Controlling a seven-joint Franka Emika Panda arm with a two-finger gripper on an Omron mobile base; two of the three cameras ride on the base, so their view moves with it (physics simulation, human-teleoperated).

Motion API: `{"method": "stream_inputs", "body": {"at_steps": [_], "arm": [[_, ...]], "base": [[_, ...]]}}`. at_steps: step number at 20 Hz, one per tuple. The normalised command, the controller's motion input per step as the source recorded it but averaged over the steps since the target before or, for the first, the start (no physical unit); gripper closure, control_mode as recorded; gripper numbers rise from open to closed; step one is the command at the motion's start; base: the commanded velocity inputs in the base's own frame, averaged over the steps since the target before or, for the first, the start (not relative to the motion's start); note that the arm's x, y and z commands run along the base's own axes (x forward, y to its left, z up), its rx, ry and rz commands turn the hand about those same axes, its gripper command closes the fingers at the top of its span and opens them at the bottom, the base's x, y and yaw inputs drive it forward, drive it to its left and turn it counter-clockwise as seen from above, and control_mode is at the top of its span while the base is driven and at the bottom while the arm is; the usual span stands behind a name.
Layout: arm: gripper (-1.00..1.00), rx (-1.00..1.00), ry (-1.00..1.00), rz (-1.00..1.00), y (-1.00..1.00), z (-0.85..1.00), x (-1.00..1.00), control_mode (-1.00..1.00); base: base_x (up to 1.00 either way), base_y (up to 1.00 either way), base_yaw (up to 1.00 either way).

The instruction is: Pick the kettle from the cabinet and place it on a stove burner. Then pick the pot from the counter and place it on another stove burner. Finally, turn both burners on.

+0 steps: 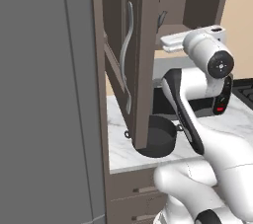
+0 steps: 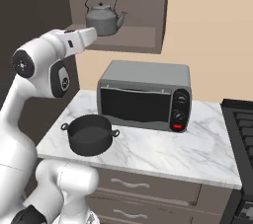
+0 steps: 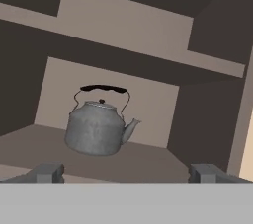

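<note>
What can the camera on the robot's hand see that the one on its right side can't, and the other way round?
The hand view alone shows the shelf board above the kettle. The right base view alone shows the pot on the counter, the toaster oven, the burners and the robot's arm. Both show the kettle standing on the cabinet shelf.

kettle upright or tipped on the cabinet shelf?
Upright. The kettle sits flat on the cabinet shelf, lid on top, handle arched above, spout out sideways. The hand view shows the same; its tilt comes from the camera roll.
</note>
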Motion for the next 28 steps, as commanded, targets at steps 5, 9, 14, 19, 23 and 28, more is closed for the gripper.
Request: {"method": "stream_inputs", "body": {"at_steps": [5, 9, 14, 19, 23, 28], "arm": [[-1.0, 0.0, 0.0, -0.02, 0.02, 0.05, 0.26, -1.0], [-1.0, 0.0, 0.0, -0.03, 0.0, 0.04, 0.27, -1.0], [-1.0, 0.01, 0.0, -0.01, 0.02, 0.0, 0.26, -1.0], [-1.0, 0.06, -0.01, 0.0, 0.1, 0.0, 0.22, -1.0], [-1.0, 0.07, -0.04, 0.0, 0.13, -0.01, 0.16, -1.0], [-1.0, 0.06, -0.01, 0.0, 0.03, 0.0, 0.19, -1.0]], "base": [[0.0, 0.0, 0.0], [0.0, 0.0, 0.0], [0.0, 0.0, 0.0], [0.0, 0.0, 0.0], [0.0, 0.0, 0.0], [0.0, 0.0, 0.0]]}}
